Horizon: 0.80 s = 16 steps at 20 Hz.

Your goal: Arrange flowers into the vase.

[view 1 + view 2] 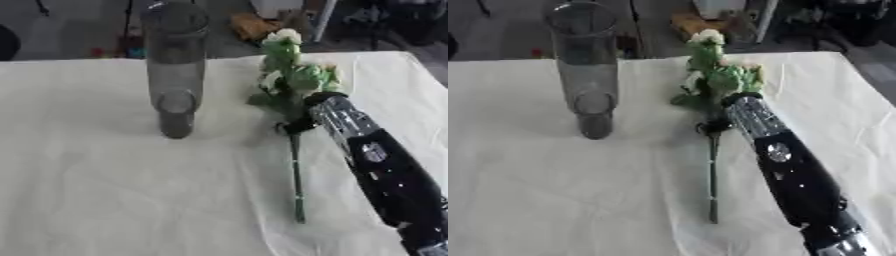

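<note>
- left eye view: a tall clear glass vase [176, 70] stood upright in the upper middle of the frame, on a table under a pale cream cloth [105, 190]; its rim reached past the cloth's far edge in the picture.
- left eye view: a flower stem [297, 175] ran from the lower middle-right of the frame up to a cluster of white blooms and green leaves [293, 70] at the upper right of centre, right of the vase and apart from it.
- left eye view: the right arm [385, 175] came in from the lower right corner, black with a silver wrist section, slanting up towards the leaves.
- left eye view: the right hand [299, 125] met the stem just under the foliage; a dark bit showed against the stem, but whether the fingers were curled round it or spread could not be told.
- right eye view: the same layout sat a little further left; the vase [585, 65] was in the upper left, the flower's blooms [715, 70] in the upper middle, the stem's cut end near the lower middle.
- right eye view: the right hand [715, 126] again showed only as a small dark shape at the stem, a dark finger reaching across it below the leaves.
- neither view showed the left hand.
</note>
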Motion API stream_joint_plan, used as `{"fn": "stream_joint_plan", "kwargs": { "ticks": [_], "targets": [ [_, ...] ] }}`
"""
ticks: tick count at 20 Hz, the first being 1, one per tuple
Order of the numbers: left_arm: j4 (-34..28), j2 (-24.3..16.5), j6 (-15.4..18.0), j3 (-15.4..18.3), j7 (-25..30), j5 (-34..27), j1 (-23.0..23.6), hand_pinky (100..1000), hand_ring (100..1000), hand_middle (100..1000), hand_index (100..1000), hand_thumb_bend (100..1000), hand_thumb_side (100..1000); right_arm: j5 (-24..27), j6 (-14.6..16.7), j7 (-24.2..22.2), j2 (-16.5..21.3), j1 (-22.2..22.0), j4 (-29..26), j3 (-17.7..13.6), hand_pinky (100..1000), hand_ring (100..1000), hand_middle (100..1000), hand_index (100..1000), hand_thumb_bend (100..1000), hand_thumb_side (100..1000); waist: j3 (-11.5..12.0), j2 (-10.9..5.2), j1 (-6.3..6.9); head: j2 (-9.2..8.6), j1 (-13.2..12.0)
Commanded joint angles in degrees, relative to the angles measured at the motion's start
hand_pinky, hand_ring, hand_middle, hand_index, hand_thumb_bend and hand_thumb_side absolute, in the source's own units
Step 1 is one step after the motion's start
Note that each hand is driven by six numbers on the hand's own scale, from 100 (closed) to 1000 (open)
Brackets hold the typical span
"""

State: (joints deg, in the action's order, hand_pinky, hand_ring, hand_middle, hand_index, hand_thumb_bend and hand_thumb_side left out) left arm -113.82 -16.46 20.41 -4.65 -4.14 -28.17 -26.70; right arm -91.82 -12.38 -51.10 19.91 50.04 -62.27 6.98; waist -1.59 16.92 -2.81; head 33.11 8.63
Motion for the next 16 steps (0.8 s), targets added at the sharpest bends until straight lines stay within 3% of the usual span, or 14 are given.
{"fn": "stream_joint_plan", "kwargs": {
  "ticks": [1,10,16],
  "targets": [
    [-0.8,-0.1,0.1,0.1,0.2,0.2,-0.9,858,804,869,915,100,827,1.3,0.0,-0.9,0.2,-1.5,2.5,0.2,415,622,553,670,100,949,-0.2,-0.24,0.67,-0.61,0.1],
    [-0.8,-0.1,0.0,0.1,0.2,0.2,-0.9,859,803,868,915,100,831,7.6,1.0,-0.9,0.2,-1.9,0.5,0.6,383,617,545,628,100,683,-0.6,-0.27,0.84,-0.57,0.2],
    [-0.8,-0.2,0.1,0.2,0.2,0.0,-0.9,859,803,867,915,100,830,9.8,0.6,-0.9,0.5,-2.1,1.4,0.7,368,615,534,590,100,590,-0.7,-0.31,0.83,-0.47,0.3]
  ]
}}
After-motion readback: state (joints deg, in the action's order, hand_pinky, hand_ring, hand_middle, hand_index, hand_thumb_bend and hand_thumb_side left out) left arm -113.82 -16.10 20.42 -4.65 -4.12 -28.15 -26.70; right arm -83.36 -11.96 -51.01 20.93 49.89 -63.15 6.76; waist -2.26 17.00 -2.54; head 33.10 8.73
